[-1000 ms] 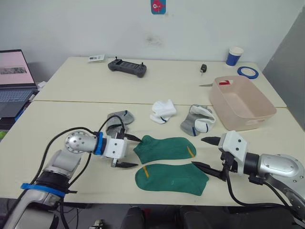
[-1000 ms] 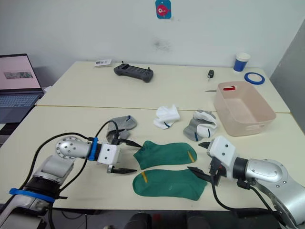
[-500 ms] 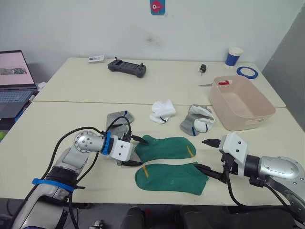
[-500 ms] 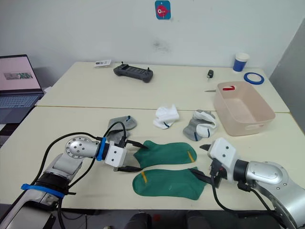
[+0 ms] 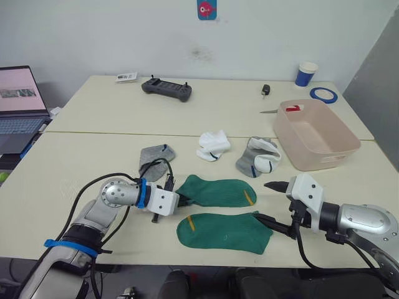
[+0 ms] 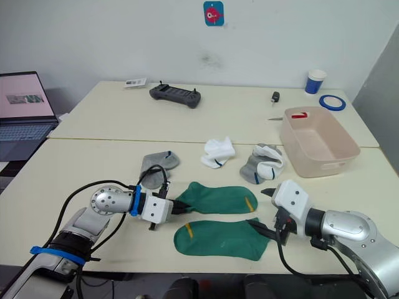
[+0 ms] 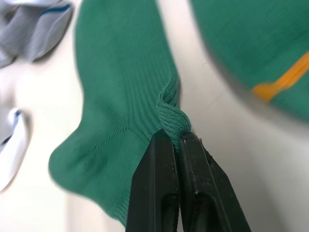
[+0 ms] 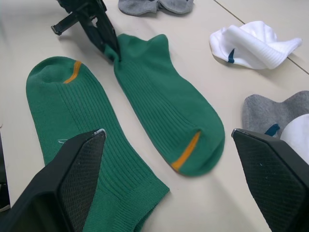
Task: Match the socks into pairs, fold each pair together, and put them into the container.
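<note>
Pale pink plastic, the container (image 5: 318, 134) sits at the worktop's right edge, holding no socks that I can see. It is rigid, with smooth walls, so a folded pair should drop in without snagging.

Green pair: both socks lie flat near the front edge, side by side and just apart. Near green sock (image 5: 224, 232) lies closest to the front edge; far green sock (image 5: 215, 192) is just behind it.

Left gripper (image 7: 176, 140): fingers pressed together on the cuff edge of the far green sock, a small ridge of ribbed knit bunched between them. Right gripper (image 5: 269, 200): fingers spread wide, lower tip at the cuff end of the near green sock, not pinching it.

Handling judgement: thin, limp, light knit. It will drape and stretch, not hold shape. Cuff rim gives the thickest bite; a mid-body pinch may slip off.

Remaining socks lie crumpled further back: grey sock (image 5: 153, 156), white sock (image 5: 212, 146), and a grey-and-white heap (image 5: 257, 157) just beside the container.
</note>
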Robot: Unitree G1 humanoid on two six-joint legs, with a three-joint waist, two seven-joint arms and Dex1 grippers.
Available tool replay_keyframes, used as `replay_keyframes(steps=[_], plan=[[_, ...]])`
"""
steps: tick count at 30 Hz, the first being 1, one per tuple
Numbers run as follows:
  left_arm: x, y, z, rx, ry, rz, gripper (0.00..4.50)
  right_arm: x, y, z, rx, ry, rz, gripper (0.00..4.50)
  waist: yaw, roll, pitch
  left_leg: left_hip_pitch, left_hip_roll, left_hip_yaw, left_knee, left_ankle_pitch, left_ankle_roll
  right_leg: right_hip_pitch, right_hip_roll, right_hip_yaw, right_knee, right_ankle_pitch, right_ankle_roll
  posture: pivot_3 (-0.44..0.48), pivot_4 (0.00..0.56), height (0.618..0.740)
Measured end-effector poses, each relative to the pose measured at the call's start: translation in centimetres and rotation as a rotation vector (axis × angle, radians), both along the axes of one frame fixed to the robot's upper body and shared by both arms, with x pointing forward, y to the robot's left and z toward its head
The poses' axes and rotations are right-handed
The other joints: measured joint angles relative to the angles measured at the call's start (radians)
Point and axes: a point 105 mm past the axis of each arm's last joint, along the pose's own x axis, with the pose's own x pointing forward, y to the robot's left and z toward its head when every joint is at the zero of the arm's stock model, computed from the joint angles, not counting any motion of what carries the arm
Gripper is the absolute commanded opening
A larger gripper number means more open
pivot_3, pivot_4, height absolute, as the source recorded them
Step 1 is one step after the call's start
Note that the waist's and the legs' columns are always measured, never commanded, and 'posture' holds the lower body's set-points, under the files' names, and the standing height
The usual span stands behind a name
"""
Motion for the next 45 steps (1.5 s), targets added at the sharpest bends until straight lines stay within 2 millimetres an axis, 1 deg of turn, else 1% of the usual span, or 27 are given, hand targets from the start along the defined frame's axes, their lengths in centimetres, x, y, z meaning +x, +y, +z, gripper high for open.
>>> replay_keyframes(steps=[2,5,8,9,10,11,12,14,16,17,18,21,23,24,25,26,27,29,34,38,40,43,45], plan=[[0.7,1.1,1.3,-0.03,-0.083,0.048,0.01,0.0,0.0,0.0,0.0,-0.002,0.001,4.5,-0.001,0.0,0.0,0.0,0.0,0.0,0.0,0.0,0.0,0.0,0.0,0.0,0.0,0.0,0.0,0.0,0.15,0.74],[1.5,2.6,4.1,-0.067,-0.227,0.092,0.01,0.0,0.1,0.2,0.006,-0.011,0.008,4.5,-0.001,0.0,0.0,-0.001,0.001,0.0,-0.001,0.0,0.0,-0.001,0.0,0.0,-0.001,0.0,0.0,0.0,0.15,0.74],[2.4,4.4,8.4,-0.037,-0.388,0.115,0.01,0.1,0.2,0.4,0.016,-0.024,0.013,4.5,-0.001,-0.001,0.001,-0.001,0.001,0.0,-0.001,0.0,0.0,-0.001,0.0,-0.001,-0.001,0.0,0.0,0.0,0.15,0.74],[2.7,4.8,10.2,-0.02,-0.451,0.114,0.01,0.1,0.3,0.5,0.019,-0.026,0.013,4.5,-0.001,-0.001,0.001,-0.001,0.0,0.0,-0.001,0.0,0.0,-0.001,0.0,0.0,-0.001,0.0,0.0,0.0,0.15,0.74],[2.9,4.9,11.4,-0.013,-0.489,0.112,0.01,0.2,0.3,0.5,0.02,-0.028,0.014,4.5,-0.001,-0.001,0.001,-0.001,0.0,0.001,-0.001,0.0,0.0,0.0,0.0,0.0,-0.001,0.0,0.0,0.0,0.15,0.74],[3.0,4.7,12.8,-0.001,-0.532,0.098,0.01,0.2,0.3,0.5,0.022,-0.03,0.014,4.5,0.001,-0.001,0.001,-0.001,-0.001,0.001,-0.001,0.0,0.0,0.0,-0.001,0.0,-0.001,0.0,0.0,0.0,0.15,0.74],[3.1,4.4,13.5,0.001,-0.558,0.081,0.01,0.3,0.3,0.6,0.025,-0.031,0.012,4.5,0.002,-0.001,0.0,-0.001,-0.001,0.001,0.0,0.0,0.0,0.0,-0.001,0.0,-0.001,0.0,0.0,0.0,0.15,0.74],[3.4,3.1,14.5,0.009,-0.583,0.026,0.01,0.4,0.2,0.5,0.027,-0.028,0.008,4.5,0.006,-0.001,0.001,-0.001,-0.001,0.001,0.0,0.0,0.0,0.0,-0.001,0.0,-0.001,0.0,0.0,0.0,0.15,0.74],[3.5,1.4,14.9,0.012,-0.591,-0.036,0.01,0.4,0.3,0.6,0.033,-0.031,0.007,4.5,0.007,-0.001,0.0,-0.001,-0.001,0.001,0.0,0.0,0.0,0.0,-0.001,0.0,-0.001,0.0,0.0,0.0,0.15,0.74],[3.5,0.5,14.6,0.023,-0.576,-0.074,0.01,0.5,0.3,0.6,0.033,-0.031,0.006,4.5,0.005,-0.001,0.0,-0.001,-0.001,0.001,0.0,0.0,0.0,0.0,-0.001,0.0,-0.001,0.0,0.0,0.0,0.15,0.74],[3.5,-0.3,13.9,0.038,-0.549,-0.113,0.01,0.5,0.3,0.6,0.033,-0.031,0.005,4.5,0.002,-0.001,0.0,-0.001,-0.001,0.001,0.0,0.0,0.0,0.0,0.0,0.0,-0.001,0.0,0.0,0.0,0.15,0.74],[2.6,-4.2,8.9,0.099,-0.397,-0.289,0.01,0.5,0.2,0.5,0.028,-0.031,-0.001,4.5,0.001,0.001,0.0,-0.001,-0.001,0.001,0.0,0.0,0.0,0.0,0.0,0.0,-0.001,0.0,0.0,0.0,0.15,0.74],[2.2,-6.5,6.2,0.109,-0.319,-0.362,0.01,0.5,0.0,0.5,0.026,-0.03,-0.006,4.5,0.001,0.0,0.0,-0.002,-0.001,0.0,0.0,0.0,0.0,-0.001,0.001,0.0,-0.001,0.0,0.0,0.0,0.15,0.74],[2.0,-7.8,5.0,0.115,-0.289,-0.397,0.01,0.5,-0.3,0.4,0.023,-0.028,-0.02,4.5,0.001,-0.001,0.0,-0.002,-0.001,0.0,0.0,0.0,0.0,-0.001,0.001,0.0,-0.001,0.0,0.0,0.0,0.15,0.74],[1.9,-8.8,4.5,0.109,-0.278,-0.42,0.01,0.4,-0.6,0.3,0.015,-0.024,-0.031,4.5,0.001,-0.001,0.0,-0.002,-0.001,0.0,0.0,0.0,0.0,-0.001,0.001,0.0,-0.001,0.0,0.0,0.0,0.15,0.74],[1.9,-9.6,4.2,0.104,-0.274,-0.433,0.01,0.4,-0.8,0.3,0.01,-0.022,-0.04,4.5,0.001,-0.001,0.0,-0.002,-0.001,0.0,0.0,0.0,0.0,-0.001,0.001,0.0,-0.001,0.0,0.0,0.0,0.15,0.74],[2.0,-10.9,4.0,0.091,-0.27,-0.446,0.01,0.3,-1.4,0.3,0.001,-0.022,-0.063,4.5,0.001,-0.001,0.0,-0.002,-0.001,0.0,0.0,0.0,0.0,-0.001,0.001,0.0,-0.001,0.0,0.0,0.0,0.15,0.74],[2.1,-12.4,3.8,0.072,-0.272,-0.455,0.01,0.2,-2.2,0.3,-0.016,-0.023,-0.092,4.5,0.001,-0.001,0.0,-0.002,-0.002,0.0,0.0,0.0,0.0,-0.001,0.001,0.0,-0.001,0.0,0.0,0.0,0.15,0.74],[2.8,-15.5,2.7,0.046,-0.224,-0.394,0.01,-0.4,-4.2,0.1,-0.053,-0.007,-0.17,4.5,-0.003,-0.001,0.0,-0.001,-0.002,0.0,0.0,0.0,0.0,0.0,0.001,0.001,0.0,0.0,0.0,0.0,0.15,0.74],[2.8,-17.9,1.2,0.052,-0.19,-0.348,0.01,-0.3,-4.9,0.7,-0.069,-0.036,-0.195,4.5,-0.005,-0.001,0.0,-0.001,-0.002,0.0,0.001,0.0,0.0,0.0,0.001,0.001,0.0,0.0,0.001,0.0,0.15,0.74],[2.7,-18.5,0.8,0.05,-0.167,-0.335,0.01,-0.3,-4.8,0.7,-0.069,-0.037,-0.194,4.5,-0.005,-0.001,0.0,-0.001,-0.002,0.0,0.001,0.0,0.0,0.0,0.001,0.001,0.0,0.0,0.001,0.0,0.15,0.74],[2.3,-18.9,0.1,0.037,-0.078,-0.301,0.67,-0.2,-4.6,0.8,-0.067,-0.039,-0.184,4.5,-0.005,-0.001,0.0,-0.001,-0.002,0.0,0.0,0.0,0.0,0.0,0.001,0.001,0.0,0.0,0.001,0.0,0.15,0.74],[2.3,-19.0,0.4,0.028,-0.064,-0.29,1.25,-0.2,-4.4,0.8,-0.066,-0.041,-0.178,4.5,-0.003,-0.001,0.0,-0.001,-0.002,0.0,0.0,0.0,0.0,0.0,0.001,0.001,0.0,0.0,0.001,0.0,0.15,0.74]])
